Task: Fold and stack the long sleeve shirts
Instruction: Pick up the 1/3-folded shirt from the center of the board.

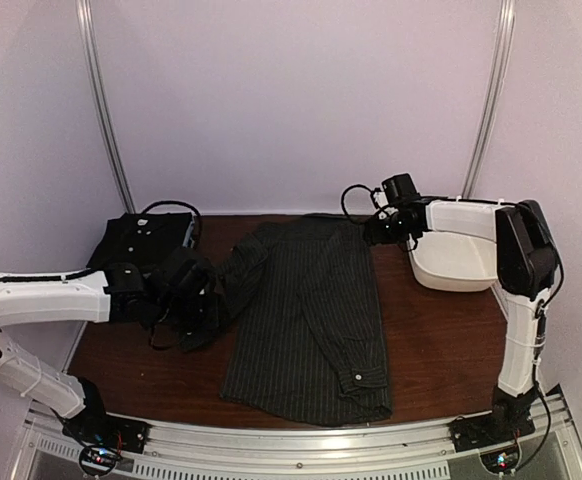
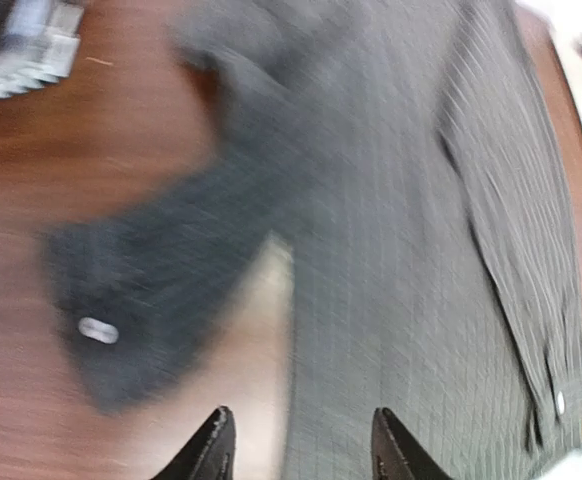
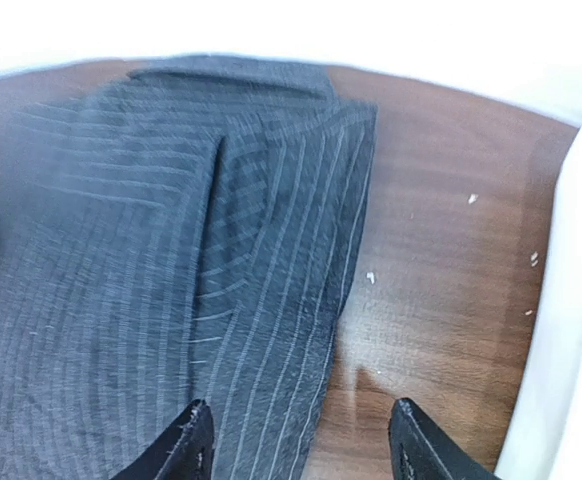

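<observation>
I see a brown table (image 1: 441,340) between pale walls, with the pinstriped shirt (image 1: 311,320) spread at its centre and a folded dark shirt (image 1: 141,235) at ten o'clock. My left wrist view shows the buttoned cuff (image 2: 111,320), just ahead of the left gripper (image 2: 301,445), which is parted and empty. The right gripper (image 3: 301,440), stretched to the shirt's one-o'clock corner, gapes empty too.

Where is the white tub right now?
In the top view, the white tub sits at the far right side of the table, just right of the spread-out striped shirt.
</observation>
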`<state>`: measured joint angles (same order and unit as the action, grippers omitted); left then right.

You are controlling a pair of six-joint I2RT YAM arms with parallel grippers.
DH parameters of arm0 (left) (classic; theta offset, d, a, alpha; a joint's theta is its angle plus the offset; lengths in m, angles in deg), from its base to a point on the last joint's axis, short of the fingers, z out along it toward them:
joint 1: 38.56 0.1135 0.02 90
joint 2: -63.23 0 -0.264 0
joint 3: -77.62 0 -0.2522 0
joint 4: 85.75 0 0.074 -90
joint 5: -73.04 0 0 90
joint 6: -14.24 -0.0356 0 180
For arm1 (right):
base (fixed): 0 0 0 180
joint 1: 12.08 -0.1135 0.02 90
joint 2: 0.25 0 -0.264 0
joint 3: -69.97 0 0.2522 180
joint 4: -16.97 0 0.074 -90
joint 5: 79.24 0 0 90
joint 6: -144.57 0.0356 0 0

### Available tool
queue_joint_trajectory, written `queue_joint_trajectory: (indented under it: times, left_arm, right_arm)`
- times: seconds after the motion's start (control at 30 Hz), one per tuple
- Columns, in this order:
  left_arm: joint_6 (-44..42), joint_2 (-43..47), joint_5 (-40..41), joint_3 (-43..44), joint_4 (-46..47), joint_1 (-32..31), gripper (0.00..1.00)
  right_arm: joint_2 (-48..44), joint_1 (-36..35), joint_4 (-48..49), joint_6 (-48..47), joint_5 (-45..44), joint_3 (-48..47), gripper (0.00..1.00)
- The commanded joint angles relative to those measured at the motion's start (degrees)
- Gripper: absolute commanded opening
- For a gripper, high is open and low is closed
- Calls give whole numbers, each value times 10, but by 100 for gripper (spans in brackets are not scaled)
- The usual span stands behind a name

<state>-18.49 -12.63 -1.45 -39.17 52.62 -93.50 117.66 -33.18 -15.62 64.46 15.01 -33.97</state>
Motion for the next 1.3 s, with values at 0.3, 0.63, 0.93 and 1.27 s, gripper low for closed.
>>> queue_joint_trajectory:
  times: [0.3, 0.63, 0.93, 1.27]
  left_arm:
    - [-129, 80, -91, -106, 62, 272, 53]
    - [-185, -52, -194, -109, 151, 343, 53]
    - [-209, -79, -178, -100, 116, 344, 52]
    - [-229, -104, -220, -100, 147, 344, 51]
  right_arm:
    - [-170, -56, 41, 40, 8, 81, 66]
    - [-217, -167, 59, 85, -4, 136, 67]
    - [-172, -246, -93, 131, -24, 49, 66]
    - [-98, -262, -265, 176, -24, -112, 66]
